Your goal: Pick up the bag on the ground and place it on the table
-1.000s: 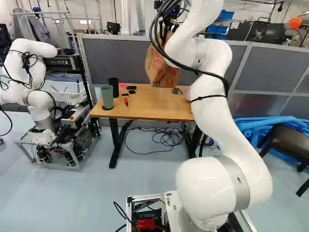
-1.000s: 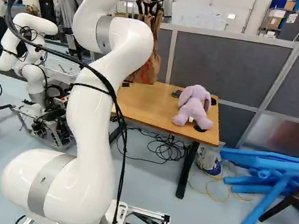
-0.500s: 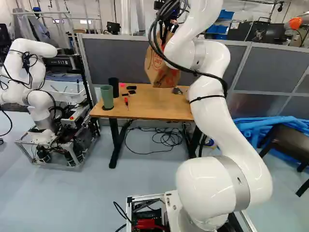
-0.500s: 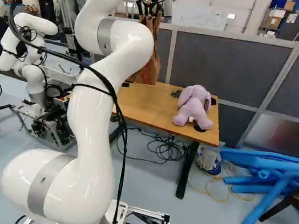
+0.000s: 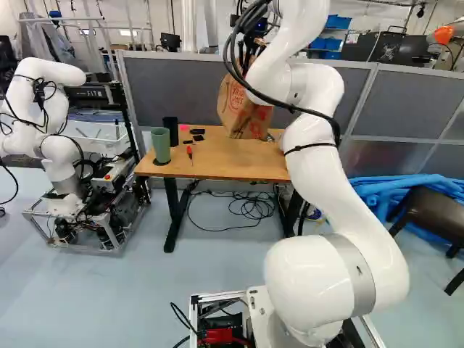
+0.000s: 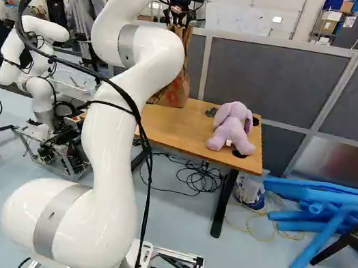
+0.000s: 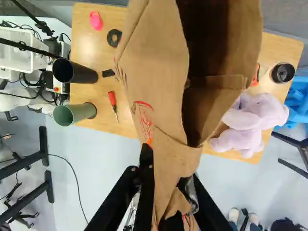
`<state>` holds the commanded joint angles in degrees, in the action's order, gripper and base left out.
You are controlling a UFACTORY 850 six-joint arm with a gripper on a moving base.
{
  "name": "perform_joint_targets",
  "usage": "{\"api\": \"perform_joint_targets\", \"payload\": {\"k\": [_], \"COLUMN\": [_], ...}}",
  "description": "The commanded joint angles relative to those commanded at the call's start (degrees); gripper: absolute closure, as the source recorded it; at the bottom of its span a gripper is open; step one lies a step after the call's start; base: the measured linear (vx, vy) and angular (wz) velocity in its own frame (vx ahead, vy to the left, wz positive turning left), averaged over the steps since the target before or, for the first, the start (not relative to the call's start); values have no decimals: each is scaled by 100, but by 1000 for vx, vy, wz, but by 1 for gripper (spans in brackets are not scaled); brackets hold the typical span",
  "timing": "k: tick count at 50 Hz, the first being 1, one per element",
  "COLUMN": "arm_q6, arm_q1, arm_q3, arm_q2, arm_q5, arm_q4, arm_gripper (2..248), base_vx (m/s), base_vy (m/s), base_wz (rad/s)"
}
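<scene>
A working robotics lab

This is a robotics lab: a white robot arm (image 5: pixel 330 156) rises in front of the wood-topped table (image 5: pixel 239 161), and another robot (image 5: pixel 54 134) of the same kind stands left of it on an open metal frame (image 5: pixel 107 243) packed with wiring. A red-handled screwdriver (image 7: pixel 112 99) lies on the table, and loose black cables (image 5: pixel 254 206) tangle on the floor beneath. Behind the table run grey partition panels (image 6: pixel 265 76), with blue storage bins (image 5: pixel 330 43) and a monitor (image 5: pixel 170 41) beyond
</scene>
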<state>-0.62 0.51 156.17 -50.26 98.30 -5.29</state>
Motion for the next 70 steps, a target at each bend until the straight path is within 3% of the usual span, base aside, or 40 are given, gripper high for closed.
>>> {"api": "perform_joint_targets", "payload": {"k": [31, 47, 70], "arm_q6": [0, 0, 0], "arm_q1": [0, 0, 45], "arm_q3": [-397, -964, -1807], "arm_q2": [-176, -69, 101], "arm_q5": [141, 110, -369], "arm_q4": [0, 0, 0], "arm_gripper": [229, 229, 229], "base_vx": [0, 0, 0], "base_vy": [0, 0, 0], "base_wz": [0, 0, 0]}}
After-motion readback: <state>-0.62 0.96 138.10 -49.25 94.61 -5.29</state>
